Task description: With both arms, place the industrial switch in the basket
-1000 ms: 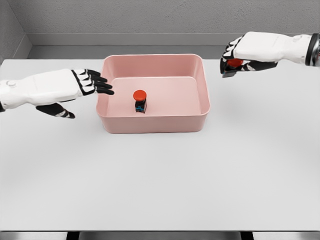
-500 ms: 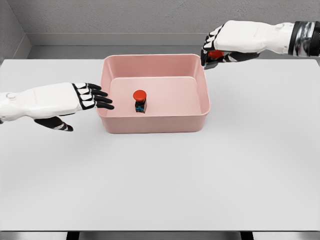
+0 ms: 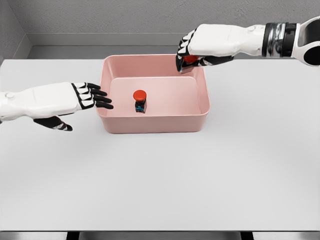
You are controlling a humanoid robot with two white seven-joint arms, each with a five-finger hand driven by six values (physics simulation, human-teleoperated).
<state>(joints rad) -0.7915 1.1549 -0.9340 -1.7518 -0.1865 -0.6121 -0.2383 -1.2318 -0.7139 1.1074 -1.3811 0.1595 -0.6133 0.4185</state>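
Resting on the tabletop: a pink basket sits on the white tabletop, toward the far side and near the middle from left to right.
Switch in basket: one industrial switch, with a red round cap on a dark body showing a bit of blue, stands upright on the basket floor, left of its middle and apart from all four walls.
Right hand: the right hand reaches in from the upper right and hovers above the basket's far right corner, fingers curled down and closed on a second switch; only its red cap and a little dark body show between the fingers.
Second switch position: held in the air over the rim area at the far right corner; whether it is fully inside the rim line cannot be told from this view.
Left hand: the left hand is raised beside the basket, fingers stretched out over the left wall's rim and slightly spread, holding nothing; whether the dark fingers touch the wall cannot be told.
Obstacles: the basket's right and far walls stand beneath the right hand; the standing switch is well apart from it.
Surroundings: a grey wall runs behind the tabletop.
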